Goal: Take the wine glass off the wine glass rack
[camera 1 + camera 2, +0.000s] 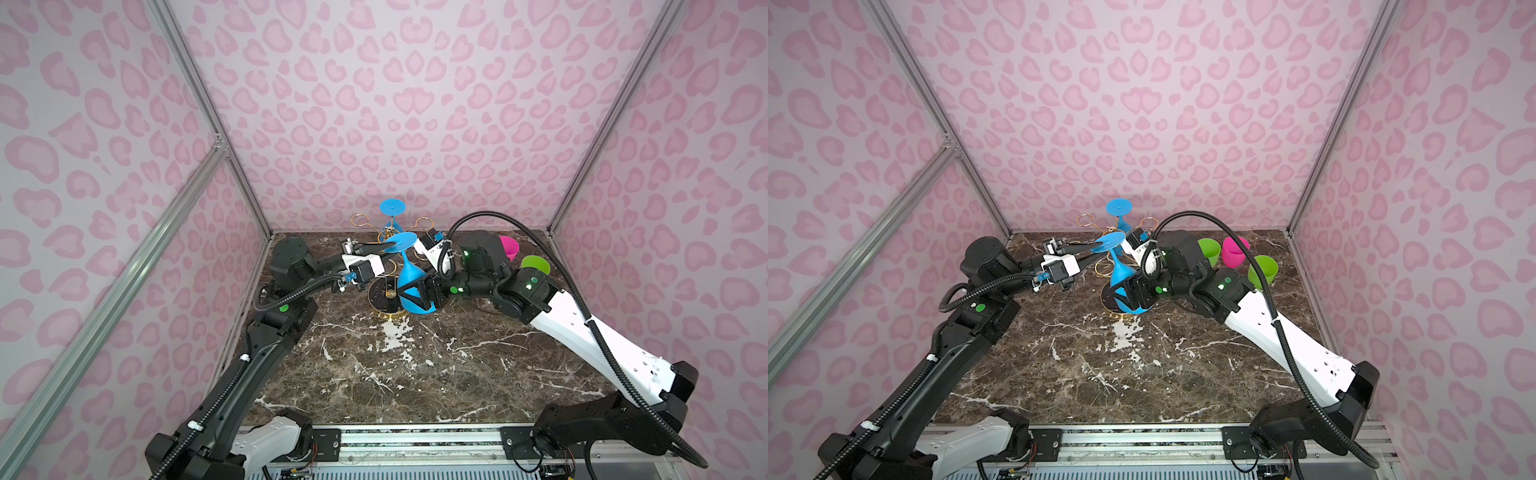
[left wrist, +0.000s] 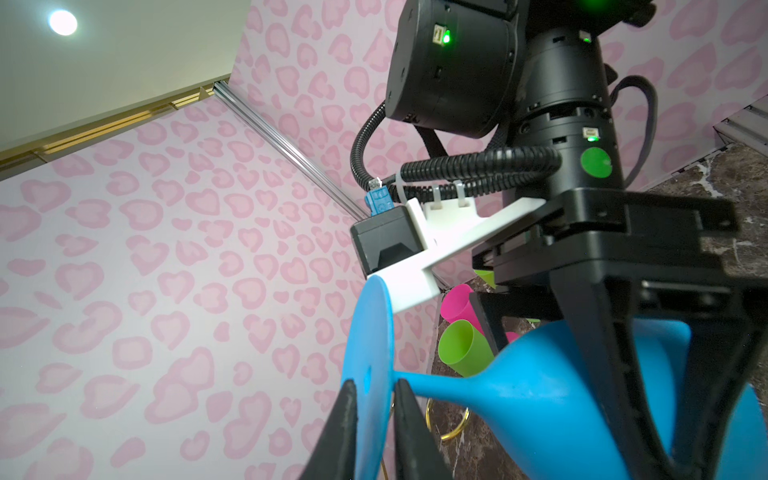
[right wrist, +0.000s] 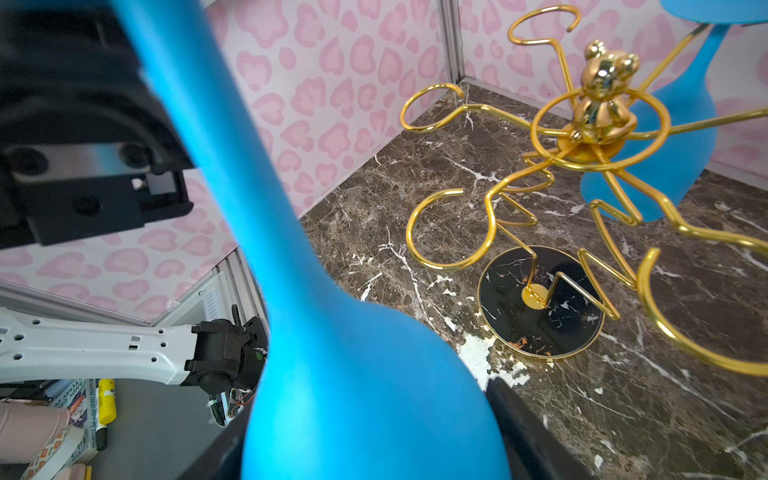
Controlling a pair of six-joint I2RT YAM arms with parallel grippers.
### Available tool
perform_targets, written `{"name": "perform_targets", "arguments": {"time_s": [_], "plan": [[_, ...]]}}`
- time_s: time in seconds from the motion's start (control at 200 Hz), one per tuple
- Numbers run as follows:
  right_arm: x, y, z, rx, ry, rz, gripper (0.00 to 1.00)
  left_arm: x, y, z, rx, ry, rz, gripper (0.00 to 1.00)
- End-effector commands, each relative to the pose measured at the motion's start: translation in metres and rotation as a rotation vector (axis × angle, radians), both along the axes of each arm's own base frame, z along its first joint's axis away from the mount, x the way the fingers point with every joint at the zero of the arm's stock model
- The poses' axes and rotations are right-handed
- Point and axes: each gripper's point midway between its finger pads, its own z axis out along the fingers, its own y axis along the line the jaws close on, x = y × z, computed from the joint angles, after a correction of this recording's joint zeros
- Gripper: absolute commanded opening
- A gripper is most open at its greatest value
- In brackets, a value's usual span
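A blue wine glass point(image 1: 409, 274) point(image 1: 1121, 270) is held upside down, slightly tilted, in front of the gold wire wine glass rack point(image 1: 360, 220) point(image 3: 598, 124). My right gripper point(image 1: 415, 293) point(image 3: 365, 440) is shut around its bowl point(image 3: 365, 395). My left gripper point(image 2: 376, 386) point(image 1: 388, 248) pinches the flat foot disc point(image 2: 368, 332), one finger on each face. In the right wrist view the stem passes through none of the rack's loops. The rack's round black base point(image 3: 540, 303) stands on the marble.
A second blue glass point(image 1: 392, 206) point(image 3: 673, 137) hangs upside down on the rack's far side. Two green cups point(image 1: 1209, 249) point(image 1: 1262, 270) and a pink cup point(image 1: 1234, 251) stand at the back right. Patterned walls enclose the marble table point(image 1: 415, 374).
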Motion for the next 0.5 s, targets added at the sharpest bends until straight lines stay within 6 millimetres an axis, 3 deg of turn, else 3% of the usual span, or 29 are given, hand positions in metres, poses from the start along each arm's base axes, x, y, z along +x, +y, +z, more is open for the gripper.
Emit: {"name": "perform_targets", "arguments": {"time_s": [0.0, 0.21, 0.375, 0.45, 0.46, 0.495], "plan": [[-0.001, 0.006, 0.007, 0.031, -0.007, 0.018, 0.54, -0.002, 0.000, 0.005, -0.002, -0.026, -0.001, 0.16], [-0.001, 0.006, 0.012, 0.047, -0.009, 0.009, 0.60, 0.001, 0.002, 0.007, -0.015, -0.008, 0.019, 0.03], [-0.001, -0.002, 0.025, 0.081, -0.053, -0.022, 0.74, 0.004, 0.004, 0.012, -0.044, 0.041, 0.035, 0.03], [-0.002, -0.006, 0.042, 0.121, -0.096, -0.029, 0.77, 0.007, 0.006, 0.014, -0.062, 0.068, 0.056, 0.03], [-0.003, -0.006, 0.033, 0.110, -0.085, -0.029, 0.78, 0.008, 0.006, 0.014, -0.065, 0.071, 0.060, 0.03], [-0.004, -0.008, 0.035, 0.124, -0.099, -0.032, 0.80, 0.010, 0.007, 0.016, -0.075, 0.085, 0.073, 0.03]]}}
